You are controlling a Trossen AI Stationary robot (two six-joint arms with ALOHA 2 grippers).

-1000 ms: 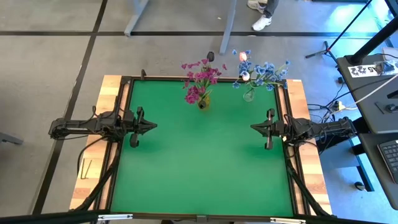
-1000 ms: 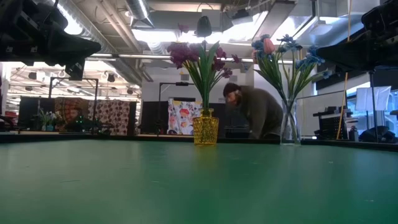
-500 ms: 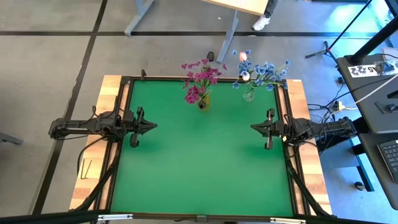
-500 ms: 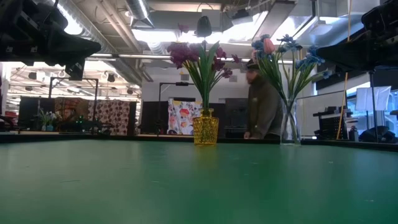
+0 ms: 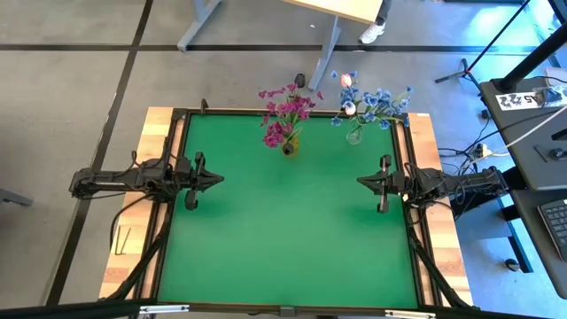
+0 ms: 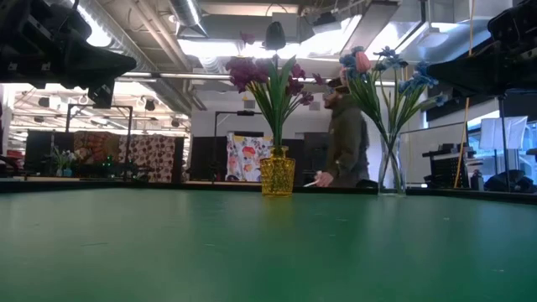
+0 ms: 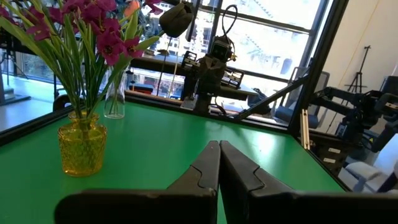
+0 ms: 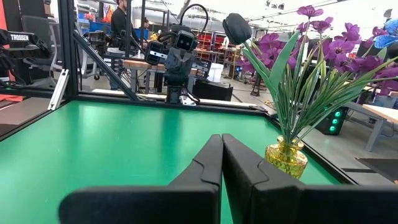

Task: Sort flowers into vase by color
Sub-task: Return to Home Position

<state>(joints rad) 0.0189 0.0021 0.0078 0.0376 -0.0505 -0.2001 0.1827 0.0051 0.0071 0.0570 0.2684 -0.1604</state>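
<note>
High view: magenta flowers [image 5: 285,115] are seen in the far yellow vase [image 5: 289,147], blue flowers [image 5: 374,104] in the clear vase [image 5: 354,136] to its right. Left gripper [image 5: 218,179] and right gripper [image 5: 361,182] are held empty at the sides, fingers together. Light, springy stems are judged best pinched mid-length.

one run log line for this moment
left claw shut, empty, left side | right claw shut, empty, right side | magenta flowers in yellow glass vase | blue flowers in clear glass vase

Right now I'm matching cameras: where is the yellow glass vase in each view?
High view: yellow textured glass vase, middle of the green mat's far edge.
Low view: vase centre, far back.
Left wrist view: vase nearer than the clear glass vase.
Right wrist view: vase by the mat's edge.
Shared landmark: its magenta flowers.
</note>
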